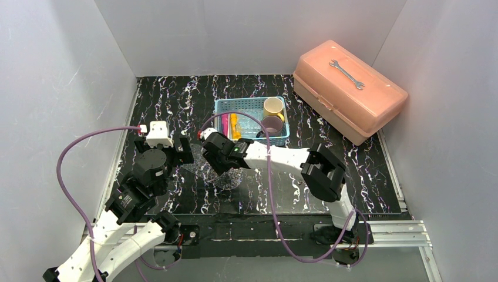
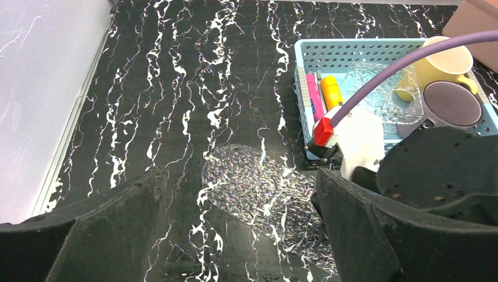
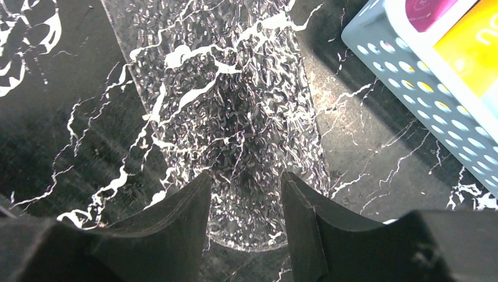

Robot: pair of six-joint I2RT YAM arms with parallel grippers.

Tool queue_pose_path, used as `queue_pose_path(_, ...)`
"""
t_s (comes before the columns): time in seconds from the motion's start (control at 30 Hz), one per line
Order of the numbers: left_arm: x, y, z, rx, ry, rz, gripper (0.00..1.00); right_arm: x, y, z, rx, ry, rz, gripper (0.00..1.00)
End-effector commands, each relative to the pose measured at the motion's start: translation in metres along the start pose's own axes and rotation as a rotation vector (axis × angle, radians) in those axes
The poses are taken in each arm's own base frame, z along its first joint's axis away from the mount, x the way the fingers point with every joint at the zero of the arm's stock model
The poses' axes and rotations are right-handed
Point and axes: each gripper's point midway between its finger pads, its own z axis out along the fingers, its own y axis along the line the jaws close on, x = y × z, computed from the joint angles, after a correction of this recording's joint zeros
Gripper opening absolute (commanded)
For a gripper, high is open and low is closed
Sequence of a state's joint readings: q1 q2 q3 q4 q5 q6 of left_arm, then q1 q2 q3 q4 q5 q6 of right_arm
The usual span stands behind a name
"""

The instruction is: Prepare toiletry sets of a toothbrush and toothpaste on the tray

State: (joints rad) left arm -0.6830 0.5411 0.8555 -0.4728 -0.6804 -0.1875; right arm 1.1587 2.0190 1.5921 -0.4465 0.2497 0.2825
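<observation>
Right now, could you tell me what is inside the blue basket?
A pink tube, a yellow tube, a yellow cup, a purple cup and clear plastic; the right arm covers the basket's near edge.

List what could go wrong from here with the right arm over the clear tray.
The tray is thin, clear and flat on the mat; the right gripper, jaws open over its end, may push it rather than lift it.
The purple cable crosses over the blue basket and could snag the yellow cup.
The left gripper hovers close by; the two could collide.
</observation>
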Motion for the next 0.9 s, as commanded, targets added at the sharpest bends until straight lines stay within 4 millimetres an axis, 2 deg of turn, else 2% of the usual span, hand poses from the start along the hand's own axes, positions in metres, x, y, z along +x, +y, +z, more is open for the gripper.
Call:
queue_pose_path(0.0, 0.000, 0.004, -0.001, -0.021, -0.008, -0.012, 0.98, -0.013, -0.001, 0.010, 0.030, -0.025, 0.000, 0.56)
queue_pose_path(0.3, 0.000, 0.004, -0.001, -0.020, -0.009, -0.012, 0.98, 0.005, -0.003, 0.022, 0.037, 0.021, -0.012, 0.61)
queue_pose_path(0.87, -0.001, 0.004, -0.001, -0.020, -0.010, -0.013, 0.98, 0.032, 0.000, 0.023, 0.059, 0.088, -0.083, 0.64)
